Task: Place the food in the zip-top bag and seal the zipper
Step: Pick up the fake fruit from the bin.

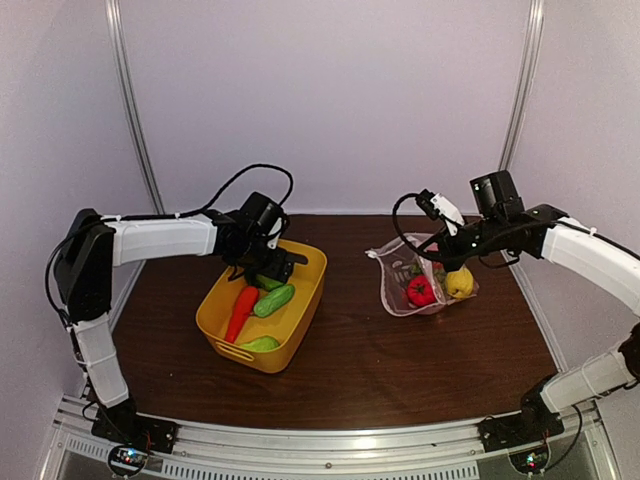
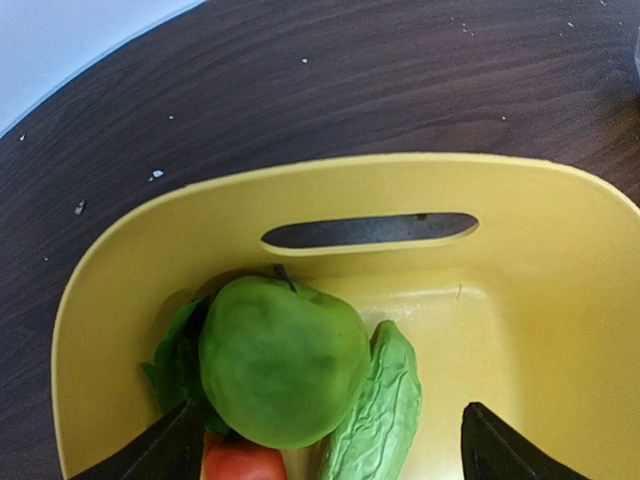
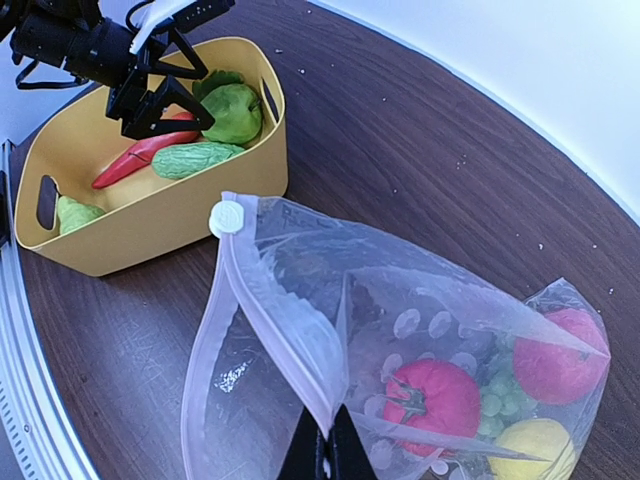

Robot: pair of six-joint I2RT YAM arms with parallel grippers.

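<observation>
The green pear (image 2: 280, 370) lies at the lower left of the left wrist view, at the handle-slot end of the yellow tub (image 2: 560, 300). It leans on a wrinkled cucumber (image 2: 385, 410), with a red chilli pepper just beside it. It looks like hollow plastic: light, stiff and smooth, so it is likely to roll or slip out of a glancing pinch. I would take it across its widest part.

The left claw (image 2: 335, 455) hangs over it with jaws wide, holding nothing; the pear is nearer the tip at frame left.

The zip-top bag (image 3: 300, 330) sits at centre right of the top view on the table (image 1: 350, 370), well apart from the tub. It is thin and floppy, and already holds a red apple (image 3: 430, 395), grapes (image 3: 495, 400) and a lemon (image 3: 535, 445).

The right claw (image 3: 325, 450), at the bottom middle of its own view, is pinched tight on the mouth edge at the zipper (image 3: 262, 305), lifting that lip. The mouth would probably sag if released.
</observation>
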